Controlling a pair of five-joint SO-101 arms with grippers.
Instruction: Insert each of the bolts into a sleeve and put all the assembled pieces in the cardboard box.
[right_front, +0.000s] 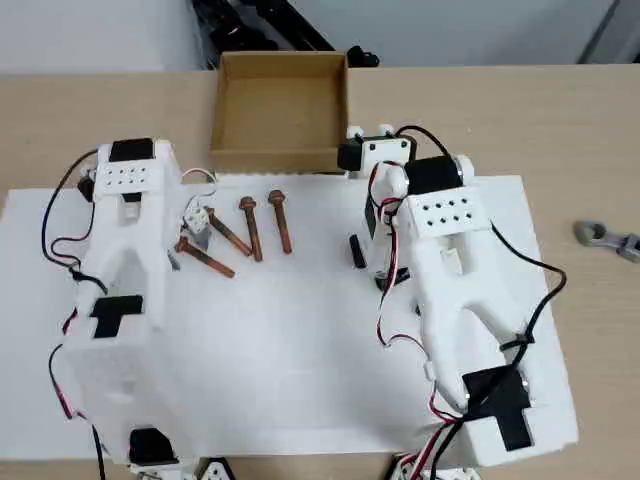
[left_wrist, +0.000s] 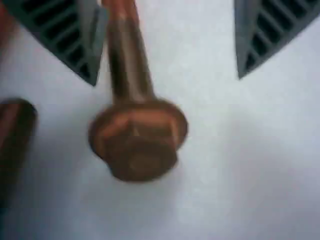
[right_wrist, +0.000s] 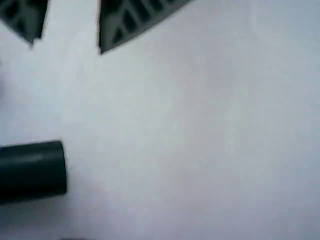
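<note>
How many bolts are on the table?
4 on the white mat: one bolt at the left gripper, three bolts in a row beside it toward the right arm. More may be hidden.

White arms (right_front: 125, 250), black motors (right_front: 500, 395), red-black cables (right_front: 383, 312), ribbed grey fingers (left_wrist: 60, 30).

Copper-brown bolts (right_front: 250, 228); sleeve (right_front: 357, 250) apparently black; cardboard box (right_front: 280, 158) tan; sheet (right_front: 300, 340) white.

Four copper-coloured bolts (right_front: 250, 228) with flanged hexagonal heads lie flat on the white sheet (right_front: 300, 340), close together at about eleven o'clock from its middle. A short black sleeve (right_front: 357, 250) lies on its side between one and two o'clock. The open brown cardboard box (right_front: 280, 158) stands at twelve o'clock, against the sheet's edge.
</note>
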